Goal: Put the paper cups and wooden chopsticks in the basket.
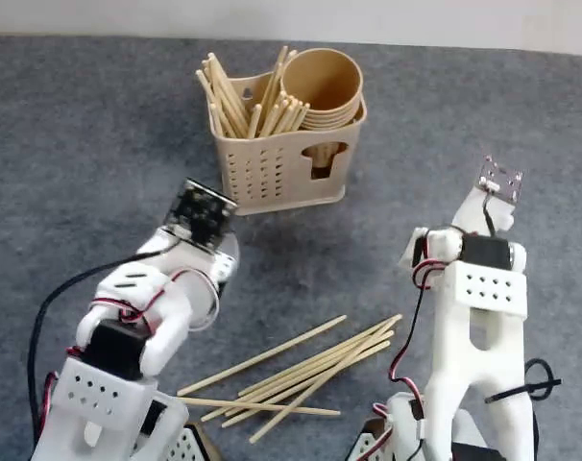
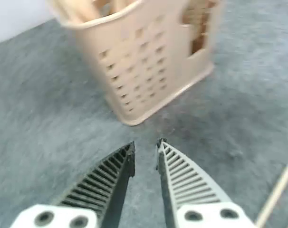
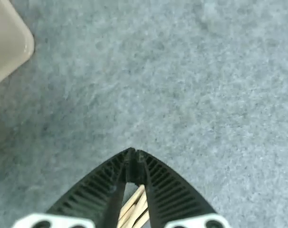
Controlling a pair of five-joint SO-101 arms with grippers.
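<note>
The beige slotted basket stands at the back of the table, holding a stack of paper cups and a bundle of wooden chopsticks. Several loose chopsticks lie fanned on the grey mat between the two arms. In the left wrist view my left gripper hangs a little short of the basket, open by a narrow gap with nothing in it. My right gripper is shut with its tips touching above bare mat. Chopstick ends show on the mat below its fingers.
Grey carpet-like mat covers the table, with free room left and right of the basket. A pale wall edge runs along the back. The basket's corner lies off to one side of the right gripper. One chopstick lies near the left gripper.
</note>
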